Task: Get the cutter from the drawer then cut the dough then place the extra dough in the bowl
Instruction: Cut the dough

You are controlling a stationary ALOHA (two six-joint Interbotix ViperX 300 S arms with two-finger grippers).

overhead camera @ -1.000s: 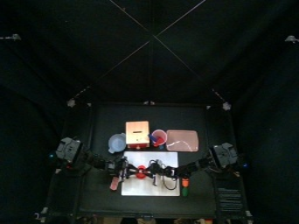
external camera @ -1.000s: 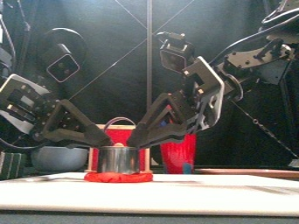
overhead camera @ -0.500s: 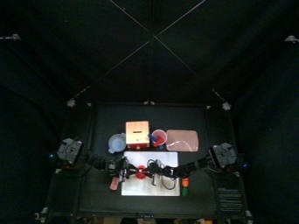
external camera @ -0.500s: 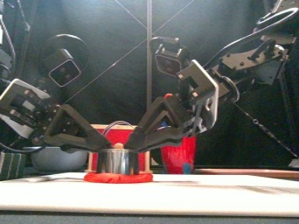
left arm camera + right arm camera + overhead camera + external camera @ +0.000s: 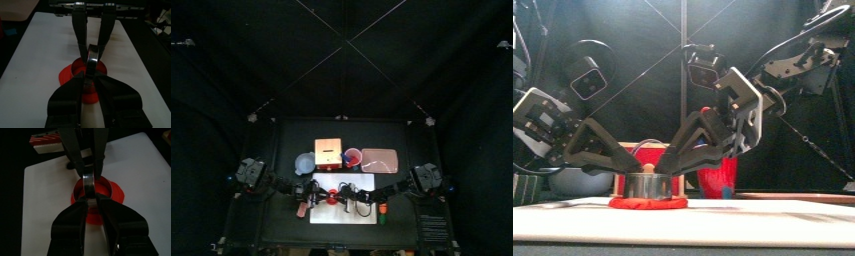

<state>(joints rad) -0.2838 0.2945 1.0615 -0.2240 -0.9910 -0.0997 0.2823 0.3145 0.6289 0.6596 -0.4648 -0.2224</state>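
A: Cutter location?
B: On the white cutting board, centred on the red dough disc; cutter handle pinched between left gripper jaws and right gripper jaws, both nearly closed, opposite sides.
A: Obscured?
B: Jaws cover its handle contact points. Cutter: round, shiny metal.

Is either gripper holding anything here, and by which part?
Both. The left gripper and right gripper each pinch the metal cutter by its handle, on opposite sides, over the red dough.

Black jointed arms; end effectors dark-jawed, silver cross-plates.
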